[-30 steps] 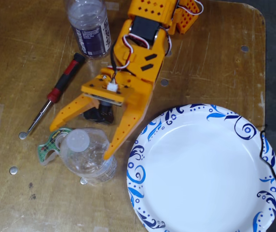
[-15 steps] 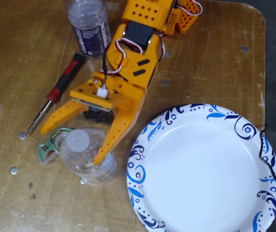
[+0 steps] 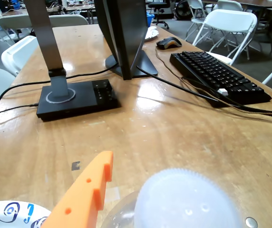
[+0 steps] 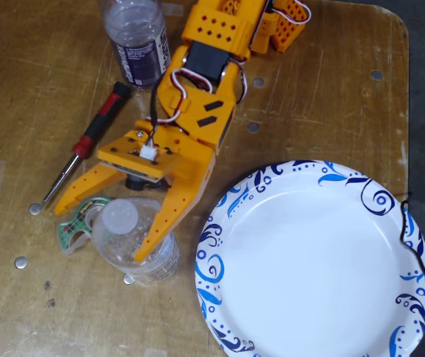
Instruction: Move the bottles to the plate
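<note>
Now we see our orange gripper (image 4: 99, 230) spread wide over the small crinkly bottle (image 4: 134, 242), one finger on each side of its whitish cap (image 3: 186, 202), nothing pinched. That bottle stands just left of the plate (image 4: 313, 260) in the fixed view; the vitaminwater bottle (image 4: 137, 41) waits at the top edge.

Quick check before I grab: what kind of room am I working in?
Probably a shared workshop or makerspace: a black computer keyboard, a monitor on a dark stand, and white folding chairs around worn wooden tables.
</note>
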### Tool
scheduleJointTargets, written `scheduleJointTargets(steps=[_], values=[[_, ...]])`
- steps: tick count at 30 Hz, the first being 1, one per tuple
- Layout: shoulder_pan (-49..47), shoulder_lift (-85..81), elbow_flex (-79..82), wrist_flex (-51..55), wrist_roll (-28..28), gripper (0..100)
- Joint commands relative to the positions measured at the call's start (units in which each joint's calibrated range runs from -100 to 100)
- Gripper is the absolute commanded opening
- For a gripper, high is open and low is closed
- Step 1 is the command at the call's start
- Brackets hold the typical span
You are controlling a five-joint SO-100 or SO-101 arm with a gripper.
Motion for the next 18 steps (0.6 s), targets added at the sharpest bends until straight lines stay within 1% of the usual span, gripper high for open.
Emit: scheduleJointTargets(steps=[1, 7, 9, 13, 18], values=[[-0.57, -0.09, -2.93, -0.9, -0.15, 37], [0.19, -0.09, -2.48, -0.9, -0.2, 22], [0.62, -0.17, -2.3, -0.9, -0.2, 18], [1.81, -0.17, -2.12, -0.9, -0.2, 14], [2.78, -0.6, -1.04, -0.9, -0.2, 11]])
